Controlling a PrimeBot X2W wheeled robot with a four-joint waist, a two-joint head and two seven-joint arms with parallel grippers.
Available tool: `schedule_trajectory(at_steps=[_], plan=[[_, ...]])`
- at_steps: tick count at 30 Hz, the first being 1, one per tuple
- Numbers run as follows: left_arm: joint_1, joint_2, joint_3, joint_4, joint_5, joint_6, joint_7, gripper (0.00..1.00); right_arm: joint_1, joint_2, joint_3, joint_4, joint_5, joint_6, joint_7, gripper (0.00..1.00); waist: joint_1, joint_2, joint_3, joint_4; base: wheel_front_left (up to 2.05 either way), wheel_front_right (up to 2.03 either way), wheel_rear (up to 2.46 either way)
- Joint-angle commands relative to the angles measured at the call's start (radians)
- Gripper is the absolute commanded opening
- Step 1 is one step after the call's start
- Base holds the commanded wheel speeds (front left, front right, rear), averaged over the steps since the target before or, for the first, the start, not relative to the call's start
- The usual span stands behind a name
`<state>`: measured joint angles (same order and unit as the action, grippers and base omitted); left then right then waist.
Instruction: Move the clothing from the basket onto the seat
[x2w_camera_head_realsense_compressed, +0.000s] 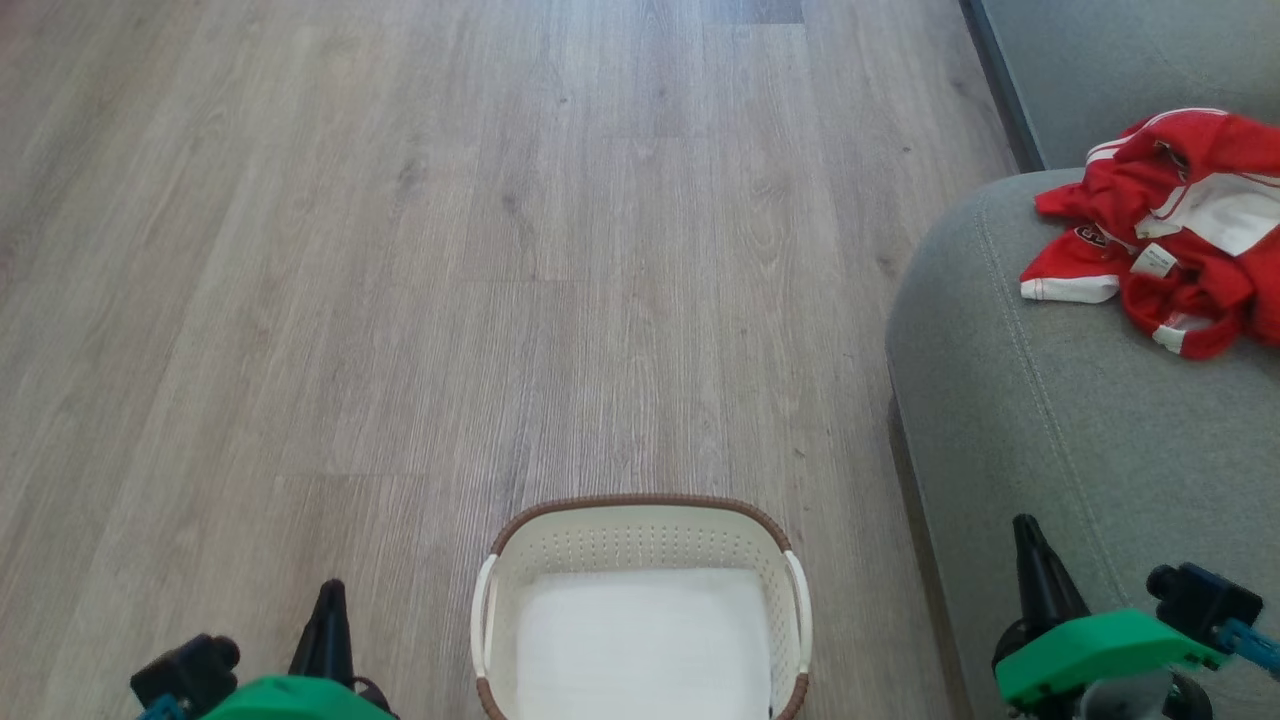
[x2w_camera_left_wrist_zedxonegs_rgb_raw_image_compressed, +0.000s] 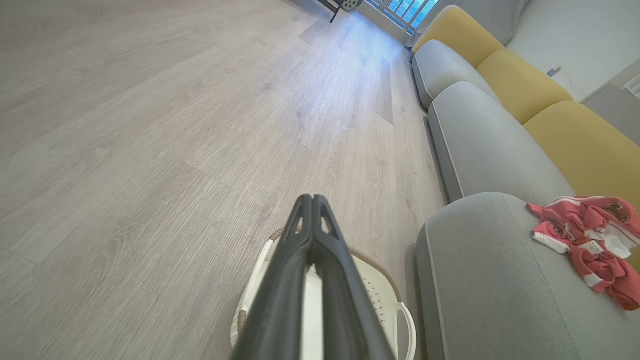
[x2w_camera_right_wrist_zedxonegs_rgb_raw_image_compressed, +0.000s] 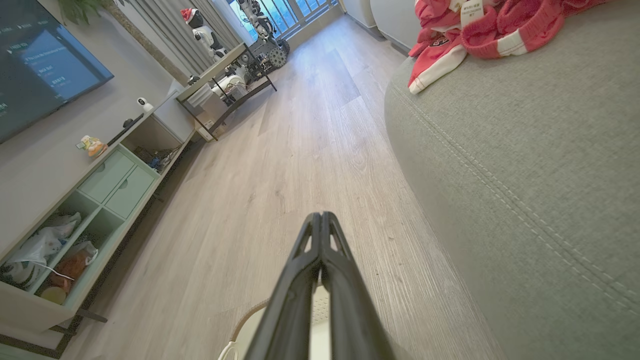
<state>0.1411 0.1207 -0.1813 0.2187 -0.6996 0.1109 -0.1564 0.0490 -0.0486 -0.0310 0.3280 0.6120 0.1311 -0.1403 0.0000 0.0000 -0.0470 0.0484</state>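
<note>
Lying crumpled on the seat (x2w_camera_head_realsense_compressed: 1050, 420), the clothing (x2w_camera_head_realsense_compressed: 1170, 230) is a red heap with white stripes and trim, near the cushion's far edge and well apart from the basket (x2w_camera_head_realsense_compressed: 640, 505). A small white tag is sewn on it, and a black-and-white badge sits on one sleeve; the print on both is too small to read. The basket stands on the wooden floor (x2w_camera_head_realsense_compressed: 500, 250) just beside the seat's rounded front, its brown rim and white handles visible and its white bottom in plain sight.

The left pincer (x2w_camera_head_realsense_compressed: 330, 600) hangs at the lower left beside the basket. In the left wrist view its two dark fingers (x2w_camera_left_wrist_zedxonegs_rgb_raw_image_compressed: 292, 280) meet at the tips, closed on nothing, above the basket's rim. The right pincer (x2w_camera_head_realsense_compressed: 1030, 545) hangs at the lower right, in front of the seat's edge. In the right wrist view its fingers (x2w_camera_right_wrist_zedxonegs_rgb_raw_image_compressed: 345, 295) are likewise pressed together at the tips and hold nothing.

A screen (x2w_camera_right_wrist_zedxonegs_rgb_raw_image_compressed: 40, 65) on the wall carries lines of pale text, too blurred to read. Yellow back cushions (x2w_camera_left_wrist_zedxonegs_rgb_raw_image_compressed: 525, 85) line the sofa.
</note>
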Motion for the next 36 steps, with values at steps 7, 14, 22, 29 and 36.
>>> schedule_trajectory(at_steps=[7, 14, 22, 29, 36], plan=[[-0.073, 0.001, 0.044, -0.025, -0.089, -0.027, 0.024, 0.00, -0.070, -0.002, -0.007, -0.042, 0.096, 0.000, 0.021, 0.00, 0.0000, 0.0000, 0.004, -0.004, 0.00, 0.00, 0.00], [-0.087, -0.004, 0.063, -0.020, -0.162, -0.045, 0.043, 0.00, -0.078, -0.002, -0.014, -0.045, 0.174, 0.000, 0.041, 0.00, 0.0000, 0.0000, 0.008, -0.008, 0.00, 0.00, 0.00], [-0.105, -0.009, 0.085, -0.016, -0.245, -0.067, 0.066, 0.00, -0.087, -0.002, -0.021, -0.050, 0.263, 0.000, 0.064, 0.00, 0.0000, 0.0000, 0.013, -0.012, 0.00, 0.00, 0.00], [-0.122, -0.015, 0.108, -0.011, -0.328, -0.088, 0.088, 0.00, -0.095, -0.002, -0.029, -0.054, 0.352, 0.000, 0.087, 0.00, 0.0000, 0.0000, 0.017, -0.017, 0.00, 0.00, 0.00], [-0.137, -0.020, 0.128, -0.006, -0.400, -0.106, 0.108, 0.00, -0.103, -0.002, -0.035, -0.057, 0.430, 0.000, 0.107, 0.00, 0.0000, 0.0000, 0.021, -0.020, 0.00, 0.00, 0.00]])
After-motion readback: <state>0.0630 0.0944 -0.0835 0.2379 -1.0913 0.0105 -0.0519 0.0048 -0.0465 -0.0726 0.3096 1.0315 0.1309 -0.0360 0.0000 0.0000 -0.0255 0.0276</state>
